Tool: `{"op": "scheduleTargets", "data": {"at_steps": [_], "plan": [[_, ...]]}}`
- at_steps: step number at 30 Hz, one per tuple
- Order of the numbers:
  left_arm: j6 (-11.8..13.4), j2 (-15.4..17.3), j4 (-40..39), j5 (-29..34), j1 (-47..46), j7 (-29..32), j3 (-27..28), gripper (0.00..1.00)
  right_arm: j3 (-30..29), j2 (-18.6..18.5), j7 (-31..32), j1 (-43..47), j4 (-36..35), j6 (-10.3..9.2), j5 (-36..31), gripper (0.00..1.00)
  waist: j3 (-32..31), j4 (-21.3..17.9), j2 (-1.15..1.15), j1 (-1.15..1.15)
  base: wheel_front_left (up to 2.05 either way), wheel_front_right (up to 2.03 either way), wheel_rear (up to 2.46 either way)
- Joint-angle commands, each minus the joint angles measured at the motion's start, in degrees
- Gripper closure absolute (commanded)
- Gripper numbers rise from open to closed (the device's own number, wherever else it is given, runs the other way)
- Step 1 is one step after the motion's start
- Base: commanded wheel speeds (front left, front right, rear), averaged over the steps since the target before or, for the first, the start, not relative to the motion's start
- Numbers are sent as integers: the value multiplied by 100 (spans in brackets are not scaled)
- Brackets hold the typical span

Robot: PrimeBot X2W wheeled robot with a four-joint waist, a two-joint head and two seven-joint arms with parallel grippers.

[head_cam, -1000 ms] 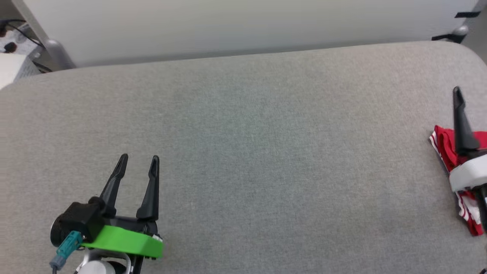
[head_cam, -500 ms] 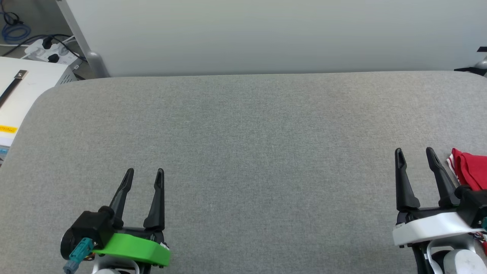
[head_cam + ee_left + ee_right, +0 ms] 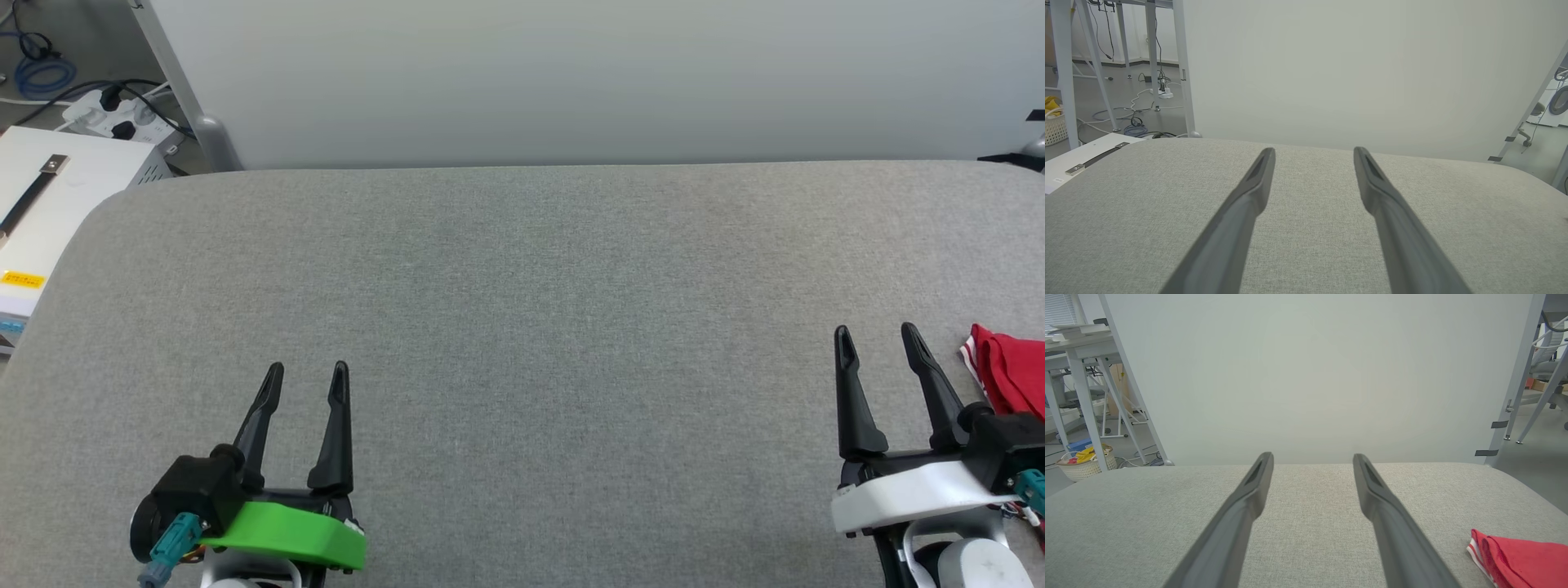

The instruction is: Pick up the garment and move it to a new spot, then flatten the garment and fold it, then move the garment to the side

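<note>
At the frame's right edge the garment (image 3: 1008, 371) lies folded on the worktop (image 3: 522, 286), just beside the right fingers (image 3: 853, 400). These and the left fingers (image 3: 261, 412) stand wide open, empty. Risk: a right-arm sweep could snag and unfold it.

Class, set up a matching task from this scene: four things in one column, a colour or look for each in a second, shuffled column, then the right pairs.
Column one:
1. left end effector
2. right end effector
3. garment
4. table

Column two:
A. grey fabric top
B. white mount
C. red with striped trim
D. green mount

Pairs: 1-D, 2-B, 3-C, 4-A
</note>
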Motion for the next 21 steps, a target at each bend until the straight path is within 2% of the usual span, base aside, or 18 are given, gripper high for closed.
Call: {"op": "scheduleTargets", "data": {"at_steps": [1, 21], "plan": [[-16, -21, 22, 7, 105, -34, 5, 0, -7, 14, -49, 22, 11, -5, -40, 0, 1, 3, 0, 0, 0, 0, 0], [-16, -24, 26, 7, 131, -34, -64, 0, -83, 32, 123, 58, 164, -5, -162, 0, 29, -30, 0, 0, 0, 0, 0]]}}
